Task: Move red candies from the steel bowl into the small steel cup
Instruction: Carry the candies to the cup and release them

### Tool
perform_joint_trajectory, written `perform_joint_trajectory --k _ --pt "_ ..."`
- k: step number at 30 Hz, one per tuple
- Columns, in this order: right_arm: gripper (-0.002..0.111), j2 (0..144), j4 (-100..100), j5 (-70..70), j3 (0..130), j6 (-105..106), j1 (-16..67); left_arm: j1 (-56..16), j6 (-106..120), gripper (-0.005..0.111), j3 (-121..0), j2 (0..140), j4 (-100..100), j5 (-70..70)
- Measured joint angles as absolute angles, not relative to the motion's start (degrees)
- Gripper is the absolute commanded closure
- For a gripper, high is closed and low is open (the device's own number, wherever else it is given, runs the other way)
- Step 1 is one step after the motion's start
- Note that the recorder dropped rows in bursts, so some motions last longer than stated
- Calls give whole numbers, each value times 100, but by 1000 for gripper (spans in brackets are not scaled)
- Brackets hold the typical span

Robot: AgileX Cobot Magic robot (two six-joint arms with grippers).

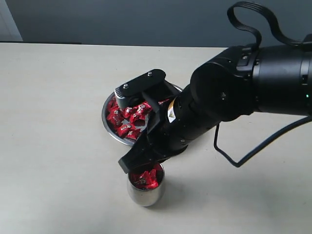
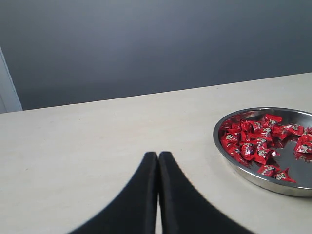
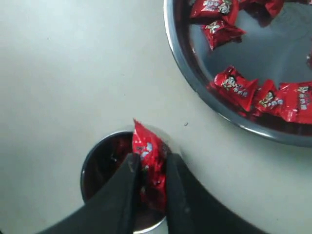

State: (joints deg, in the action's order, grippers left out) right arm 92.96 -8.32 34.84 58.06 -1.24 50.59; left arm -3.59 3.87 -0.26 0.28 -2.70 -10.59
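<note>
Right wrist view: red candy (image 3: 147, 148) in right tool (image 3: 151, 161) above steel cup (image 3: 86, 168)

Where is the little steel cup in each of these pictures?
Exterior view: small steel cup at bottom centre.
Left wrist view: not in it.
Right wrist view: small steel cup beneath the fingers pinching a red candy.
Shared landmark: the steel bowl, in all three.

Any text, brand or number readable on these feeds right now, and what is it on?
Nothing is legible.
Whitish marks on the red candies in the steel bowl: blurred, unreadable.
Print on the held candy in the right gripper jaws: unreadable.
Yellow-white label on the right arm: too small to read.
</note>
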Motion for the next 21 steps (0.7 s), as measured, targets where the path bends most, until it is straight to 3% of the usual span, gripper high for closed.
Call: perform_joint_trajectory --k 9,21 --pt "80 9296 -1287 3847 5793 609 5059 -359 387 105 -26 28 -270 -1059" --pt "79 9296 -1250 3854 5793 712 5069 -359 387 105 -26 28 -270 -1059"
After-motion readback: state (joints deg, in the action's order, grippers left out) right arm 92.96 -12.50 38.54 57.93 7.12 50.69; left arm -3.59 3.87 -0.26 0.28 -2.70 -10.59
